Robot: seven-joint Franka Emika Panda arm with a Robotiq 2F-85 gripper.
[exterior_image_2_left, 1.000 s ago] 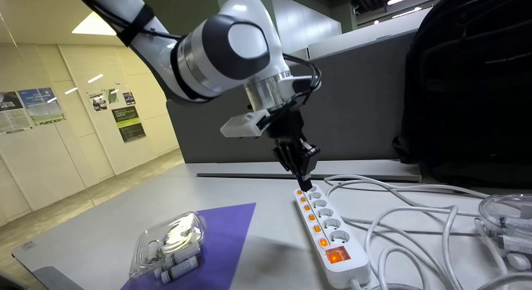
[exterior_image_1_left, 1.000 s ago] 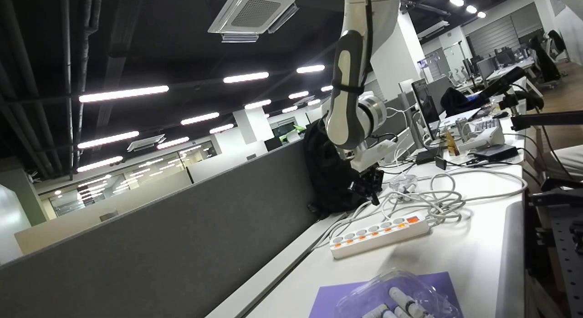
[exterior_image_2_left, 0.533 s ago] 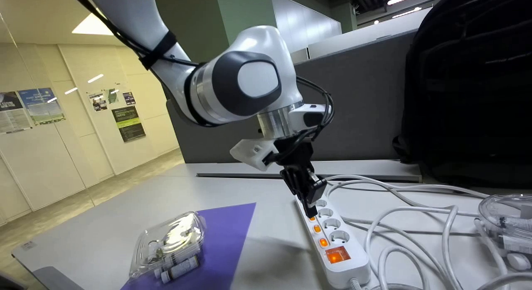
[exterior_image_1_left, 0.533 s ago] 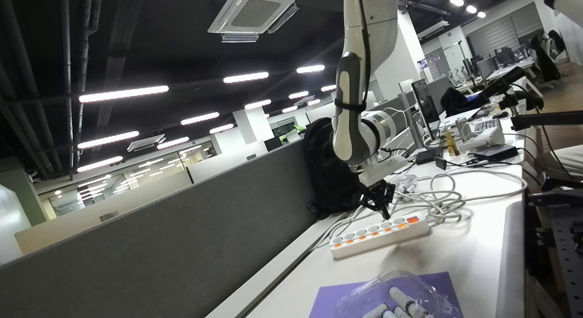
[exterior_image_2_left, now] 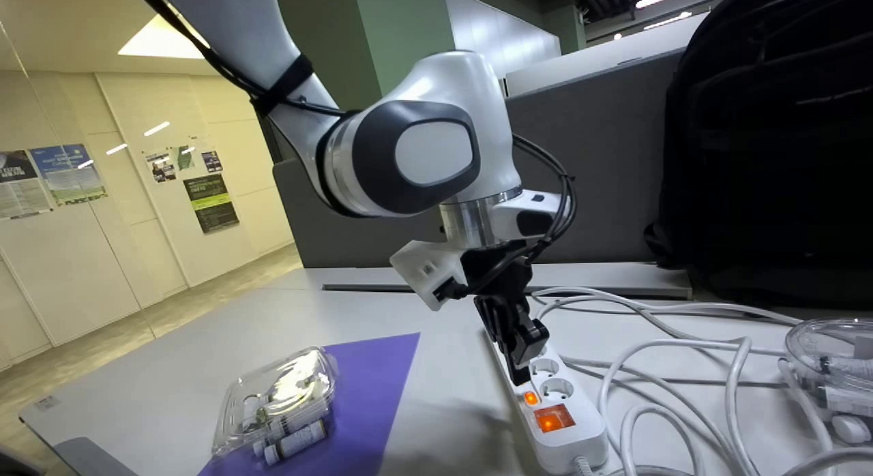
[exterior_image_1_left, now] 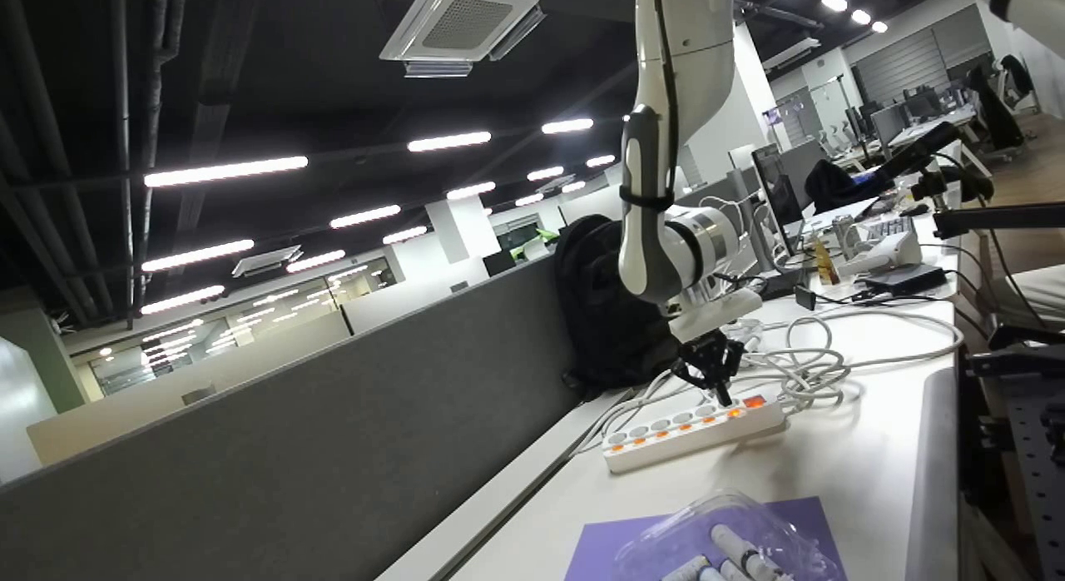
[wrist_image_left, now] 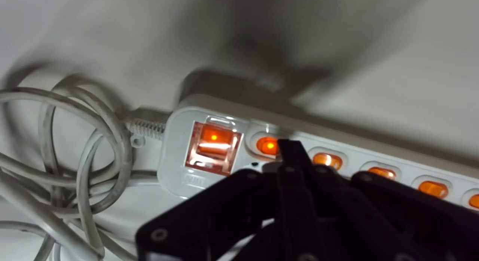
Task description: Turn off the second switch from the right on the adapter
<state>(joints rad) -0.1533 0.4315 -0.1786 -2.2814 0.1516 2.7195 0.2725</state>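
Note:
The adapter, a long white power strip, lies on the table in both exterior views (exterior_image_1_left: 695,446) (exterior_image_2_left: 569,445) and in the wrist view (wrist_image_left: 176,152). Its large red-orange switch (wrist_image_left: 213,145) glows at the cord end. The small orange switch (wrist_image_left: 266,146) beside it also glows; further small switches (wrist_image_left: 327,160) also show lit spots. My gripper (wrist_image_left: 290,147) is shut and empty, pointing down at the strip, also in both exterior views (exterior_image_1_left: 725,398) (exterior_image_2_left: 520,377). Its tips cover the right edge of the small switch beside the large one in the wrist view. I cannot tell whether they touch.
Looped white cords (wrist_image_left: 86,156) (exterior_image_2_left: 682,394) lie beside the strip's cord end. A purple sheet (exterior_image_2_left: 382,380) bears a clear plastic box (exterior_image_2_left: 279,401). A black backpack (exterior_image_2_left: 764,155) stands by the grey partition (exterior_image_1_left: 333,431). A clear round container (exterior_image_2_left: 835,360) sits among the cords.
My gripper has come down to the strip and moved along it toward the large switch and cord end. It stays shut. The strip has not moved.

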